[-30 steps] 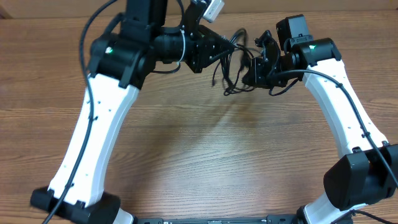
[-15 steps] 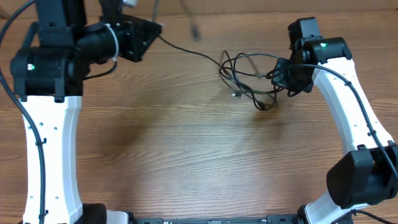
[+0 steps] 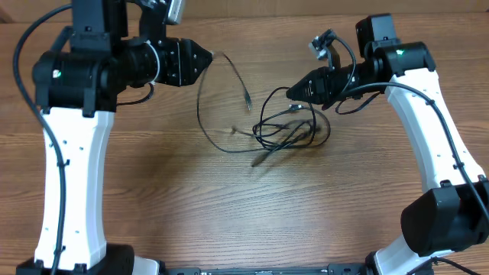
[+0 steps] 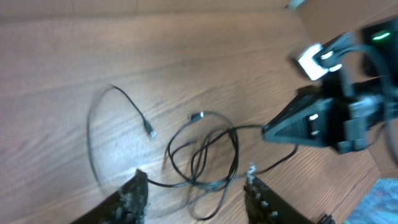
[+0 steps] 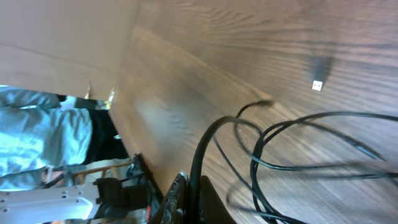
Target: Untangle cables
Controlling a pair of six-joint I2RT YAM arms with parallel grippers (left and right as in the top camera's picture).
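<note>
Close beside my right claw (image 3: 292,93), pinching one strand, the cables (image 3: 286,131) lie bunched; my left claw (image 3: 206,61), farther off, gapes empty.

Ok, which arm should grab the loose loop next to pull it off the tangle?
Left. The left pincer is open and empty beside the loose loop, while the right pincer is shut on a cable from the tangle and can anchor it.

You are looking at a brown wood-grain tabletop (image 3: 229,221) filling the overhead view; past its edge in the right wrist view, grey clothing (image 5: 37,140) is showing beside a plain beige surface (image 5: 56,37).
</note>
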